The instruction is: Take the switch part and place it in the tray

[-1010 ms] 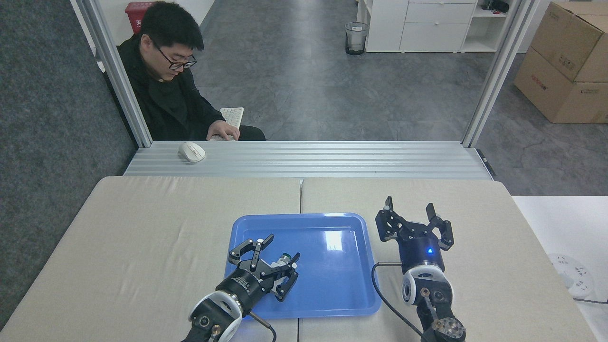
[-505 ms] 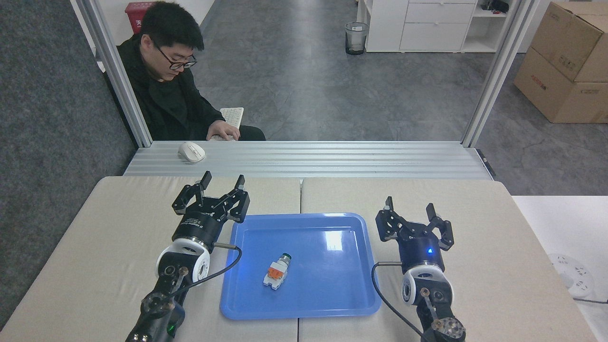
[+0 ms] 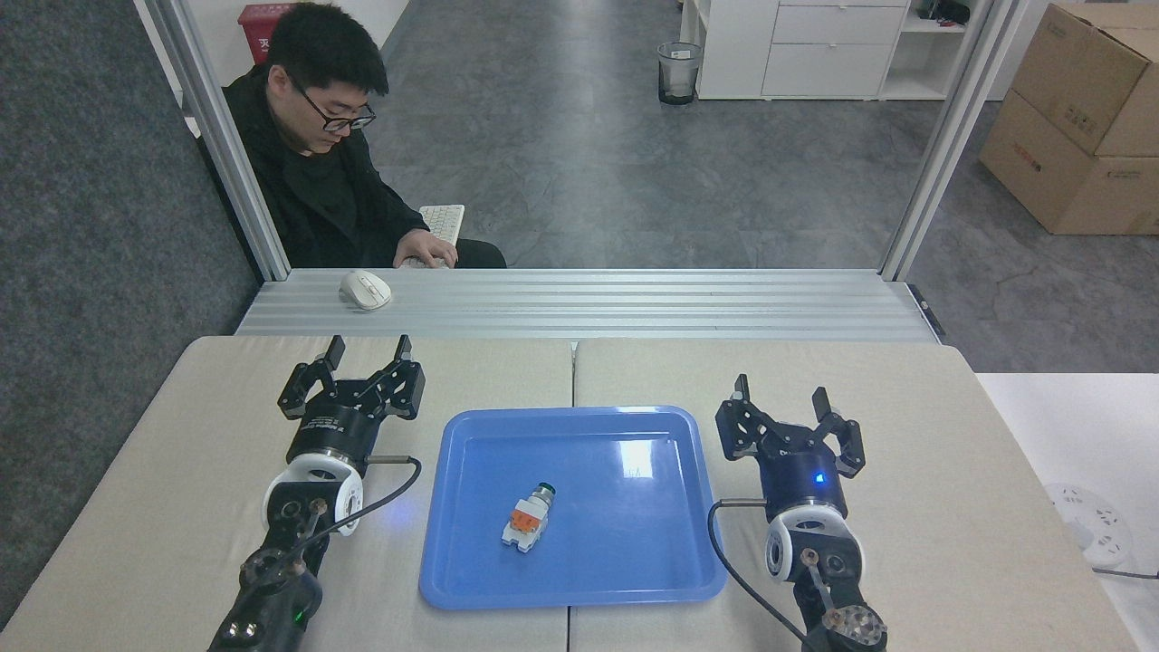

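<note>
Switch part: the switch part (image 3: 526,519) lay on its side on the floor of the tray (image 3: 634,580), toward the tray's 7 o'clock quarter, its dark green cap pointing to about 1 o'clock and its white base to 7 o'clock. Nothing touched it.

Tray: the blue tray sat across the seam between the two beige table pads (image 3: 226,426), between the two arms.

Left gripper: the left gripper (image 3: 367,349) stood at the tray's 10 o'clock, outside the rim and clear of it, fingers spread apart and empty.

Right gripper: the right gripper (image 3: 780,394) stood at the tray's 3 o'clock, beside the rim and well above it, fingers likewise spread and holding nothing.

Progress: judged from this layout, the placement looked done; only parking the arms seemed left.

Risk, tray: the right gripper was well above the rim, so only a low sideways swing toward 9 o'clock could nudge the tray and slide the part on the glossy floor.

Risk, cables: each arm had a loose dark cable looping near a tray edge; a low retreat might drag it over the rim.

Bystander: a person (image 3: 317,154) sat at 11 o'clock beyond the aluminium ledge (image 3: 634,303), a hand on a keyboard (image 3: 442,222), a white mouse (image 3: 365,290) on the ledge; well apart from both arms.
</note>
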Tool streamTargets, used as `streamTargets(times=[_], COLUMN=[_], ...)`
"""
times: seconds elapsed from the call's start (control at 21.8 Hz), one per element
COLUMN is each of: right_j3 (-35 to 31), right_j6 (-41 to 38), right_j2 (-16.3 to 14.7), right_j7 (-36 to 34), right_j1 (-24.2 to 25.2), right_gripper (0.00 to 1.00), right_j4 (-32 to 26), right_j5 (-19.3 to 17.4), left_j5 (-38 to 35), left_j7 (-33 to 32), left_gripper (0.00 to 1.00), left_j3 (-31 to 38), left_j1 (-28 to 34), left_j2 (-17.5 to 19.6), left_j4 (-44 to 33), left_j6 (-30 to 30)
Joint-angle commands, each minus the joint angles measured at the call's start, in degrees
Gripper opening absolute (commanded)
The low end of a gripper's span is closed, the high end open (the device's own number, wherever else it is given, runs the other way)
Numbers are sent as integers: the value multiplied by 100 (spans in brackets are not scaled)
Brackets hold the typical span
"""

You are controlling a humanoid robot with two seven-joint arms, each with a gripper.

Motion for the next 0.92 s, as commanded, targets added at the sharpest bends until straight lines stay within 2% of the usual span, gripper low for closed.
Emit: streamTargets(times=[0.0,0.28,0.37,0.6,0.64,0.87], right_j3=[0,0,-9,-9,-9,-9], right_j6=[1,1,1,1,1,9], right_j2=[15,15,15,15,15,15], right_j7=[-4,-4,-4,-4,-4,-4], right_j1=[-3,-3,6,-3,6,-3], right_gripper=[100,100,100,100,100,100], right_j4=[3,-5,-5,3,3,3], right_j5=[-5,-5,-5,-5,-5,-5], left_j5=[-72,-81,-81,-81,-81,-151], left_j7=[38,108,108,117,117,126], left_gripper=[91,92,95,96,99,99], left_j3=[270,262,270,270,270,244], left_j1=[-34,-25,-17,-17,-17,71], left_j2=[114,114,114,114,123,123], left_j4=[680,592,539,478,434,179], left_j6=[26,35,43,61,122,210])
